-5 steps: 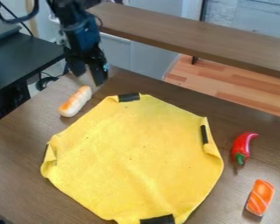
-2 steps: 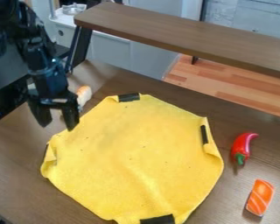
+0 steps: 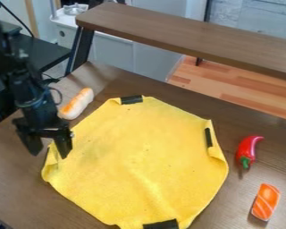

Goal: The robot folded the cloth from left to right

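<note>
My gripper [image 3: 48, 154] hangs at the left edge of the yellow cloth [image 3: 139, 161], its two fingers apart with nothing seen between them. One finger overlaps the cloth's upper left edge in the view, and the other is over bare wood; whether either touches cannot be told. The cloth lies spread on the brown table, its corners turned in and black strips showing at several of its edges. Its left corner, curled over, is just below the gripper.
A bread-like toy [image 3: 77, 103] lies beyond the cloth's upper left edge, close to the arm. To the cloth's right are a red chili pepper [image 3: 248, 150] and an orange sushi-like piece [image 3: 266, 202]. A raised wooden shelf [image 3: 187, 36] crosses behind the table.
From the table's far left part by the bread toy, my gripper has come toward the camera and left, down to the cloth's left edge. The cloth looks the same.
</note>
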Robot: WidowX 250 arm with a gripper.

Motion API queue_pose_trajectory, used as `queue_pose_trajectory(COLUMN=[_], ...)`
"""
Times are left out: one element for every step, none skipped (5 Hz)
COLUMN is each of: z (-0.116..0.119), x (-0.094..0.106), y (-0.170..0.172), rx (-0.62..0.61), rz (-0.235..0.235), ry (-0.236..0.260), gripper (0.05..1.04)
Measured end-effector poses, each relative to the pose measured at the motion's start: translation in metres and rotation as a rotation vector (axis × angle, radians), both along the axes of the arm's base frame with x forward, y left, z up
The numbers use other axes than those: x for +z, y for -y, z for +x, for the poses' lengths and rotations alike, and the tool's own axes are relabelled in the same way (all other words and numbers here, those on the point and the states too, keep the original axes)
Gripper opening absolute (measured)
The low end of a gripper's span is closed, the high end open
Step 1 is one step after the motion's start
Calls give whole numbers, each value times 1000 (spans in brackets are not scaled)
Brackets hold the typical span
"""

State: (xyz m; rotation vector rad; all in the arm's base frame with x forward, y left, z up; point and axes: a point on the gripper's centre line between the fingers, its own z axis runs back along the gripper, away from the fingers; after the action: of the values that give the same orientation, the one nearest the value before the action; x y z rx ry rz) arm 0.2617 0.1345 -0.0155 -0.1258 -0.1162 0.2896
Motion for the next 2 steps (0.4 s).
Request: queue_pose_trajectory(z=[0,1], x=[-2,-6], y=[1,-1], rx=[48,108], rz=[-9,17], ry=[59,96], gripper=[955,674])
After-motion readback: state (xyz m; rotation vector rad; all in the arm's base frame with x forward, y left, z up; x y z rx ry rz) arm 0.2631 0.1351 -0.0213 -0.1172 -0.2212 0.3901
